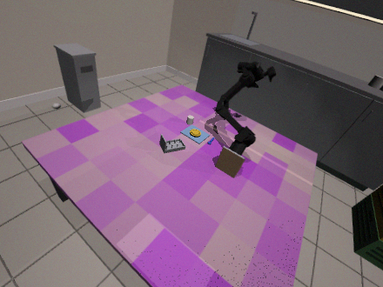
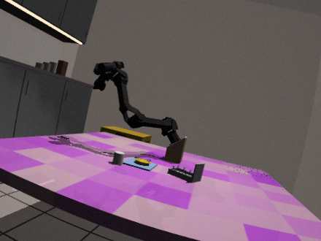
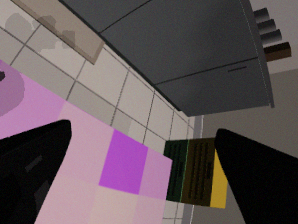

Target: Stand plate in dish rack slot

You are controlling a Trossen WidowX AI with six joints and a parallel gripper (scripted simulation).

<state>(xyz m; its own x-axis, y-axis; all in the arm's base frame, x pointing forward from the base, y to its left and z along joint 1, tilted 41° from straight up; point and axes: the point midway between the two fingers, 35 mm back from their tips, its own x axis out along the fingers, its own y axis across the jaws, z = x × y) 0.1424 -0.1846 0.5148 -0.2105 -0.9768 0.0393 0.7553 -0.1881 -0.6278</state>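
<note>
A yellow plate (image 1: pixel 195 132) (image 2: pixel 142 161) lies flat on a blue mat (image 1: pixel 204 138) (image 2: pixel 147 166) near the middle of the purple checkered table (image 1: pixel 131 183). A small dark grey dish rack (image 1: pixel 164 143) (image 2: pixel 198 172) stands just beside the mat, and its slots are empty. My gripper (image 1: pixel 271 73) (image 2: pixel 97 86) (image 3: pixel 145 132) is open and empty. It is raised high above the table's far side, well away from the plate and the rack. In the wrist view it faces past the table edge, and neither the plate nor the rack shows there.
A white cup (image 1: pixel 190 119) (image 2: pixel 118 158) stands by the mat. A brown board (image 1: pixel 230 162) (image 2: pixel 176 150) leans at the arm's base. A small blue thing (image 1: pixel 210 141) lies near the mat. A green-yellow crate (image 1: pixel 370 226) (image 3: pixel 196 172) sits on the floor. Dark cabinets (image 1: pixel 305 100) line the wall.
</note>
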